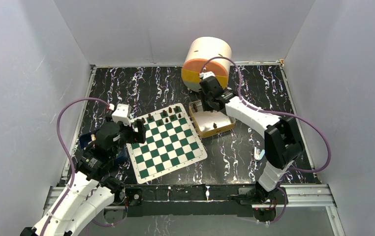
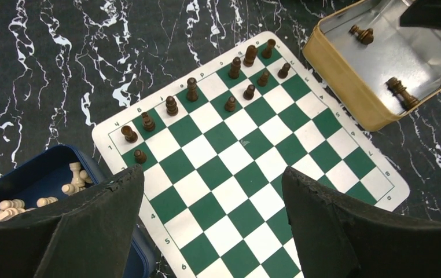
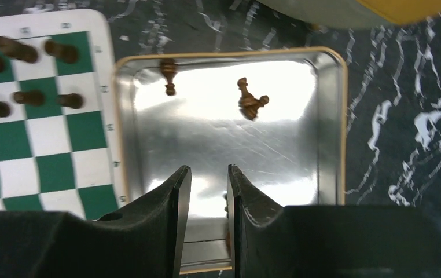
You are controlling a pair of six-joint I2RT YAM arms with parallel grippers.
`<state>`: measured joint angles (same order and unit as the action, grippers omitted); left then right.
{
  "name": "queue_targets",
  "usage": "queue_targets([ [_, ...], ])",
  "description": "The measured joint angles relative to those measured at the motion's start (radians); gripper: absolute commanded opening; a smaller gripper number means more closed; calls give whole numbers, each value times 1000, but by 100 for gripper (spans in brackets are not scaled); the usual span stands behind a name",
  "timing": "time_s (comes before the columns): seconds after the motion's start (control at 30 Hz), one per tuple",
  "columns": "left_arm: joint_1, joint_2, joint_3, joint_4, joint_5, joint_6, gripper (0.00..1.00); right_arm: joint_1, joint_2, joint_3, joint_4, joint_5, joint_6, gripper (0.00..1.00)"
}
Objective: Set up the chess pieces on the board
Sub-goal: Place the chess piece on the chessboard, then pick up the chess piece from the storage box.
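Note:
The green-and-white board [image 1: 168, 147] lies at centre. Several dark chess pieces [image 1: 165, 115] stand in its two far rows, also in the left wrist view [image 2: 191, 89]. My left gripper [image 1: 140, 130] hovers over the board's left edge; its jaws [image 2: 212, 179] are wide open and empty above the board [image 2: 235, 162]. My right gripper [image 1: 206, 104] hangs over the tan tin tray [image 1: 227, 129]. Its jaws [image 3: 206, 172] are narrowly apart with nothing between them. Three dark pieces [image 3: 249, 102] lie in the tray [image 3: 329, 133]; another is partly hidden behind the right finger [image 3: 253, 202].
A blue box [image 2: 47, 174] with white pieces [image 2: 10, 205] sits left of the board, under my left finger. A cream and orange cylinder [image 1: 206, 64] stands behind the tray. Grey walls enclose the black marbled table [image 1: 254, 147].

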<state>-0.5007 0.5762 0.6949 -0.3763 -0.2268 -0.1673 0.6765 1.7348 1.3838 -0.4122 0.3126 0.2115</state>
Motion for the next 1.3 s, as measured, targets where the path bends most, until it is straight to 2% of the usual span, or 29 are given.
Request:
queue_targets([
  [0.17,0,-12,-47,15,2,11,85,-84,-37,-132,69,50,51,37],
  [0.3,0,-33,-52,20,1,22,85,-125,-26,-171,99,76,80,40],
  [1.0,0,-75,-54,32,-2,47,86,-133,184,-114,229,58,122,47],
  [1.3,0,-75,-58,33,-2,55,85,-133,206,-97,239,56,125,46],
])
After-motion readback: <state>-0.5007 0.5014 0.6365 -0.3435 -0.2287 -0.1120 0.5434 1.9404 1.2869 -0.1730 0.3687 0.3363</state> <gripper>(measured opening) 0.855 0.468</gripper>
